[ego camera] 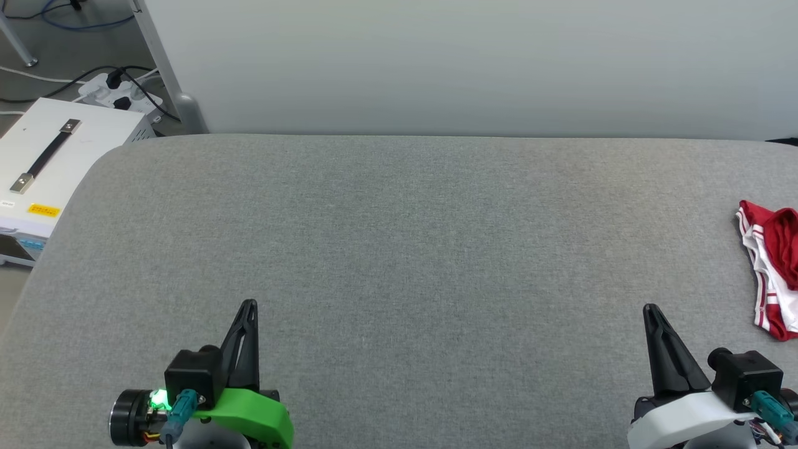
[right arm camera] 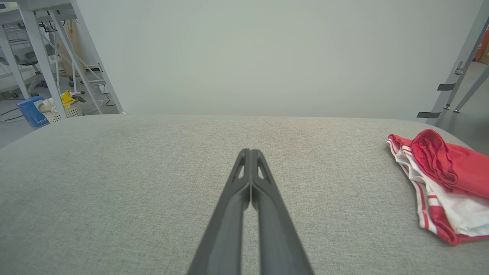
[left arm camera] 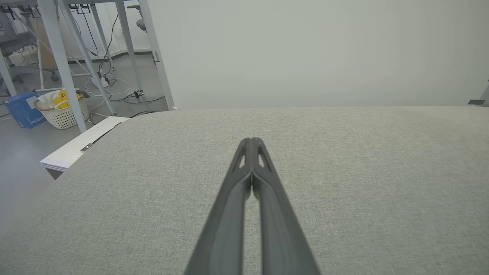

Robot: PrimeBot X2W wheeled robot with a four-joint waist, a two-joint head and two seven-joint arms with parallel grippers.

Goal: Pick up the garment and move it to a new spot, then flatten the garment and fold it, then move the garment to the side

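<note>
With the left claw and right claw both clenched on nothing, the crumpled jersey T-shirt is lying at the worktop's right edge, where a shallow pinch is probably risking pushing it off.

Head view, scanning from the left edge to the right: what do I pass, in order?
white case with a black handle → left gripper, fingers shut → right gripper, fingers shut → the garment, bunched at the right edge of the gray padded table.
</note>
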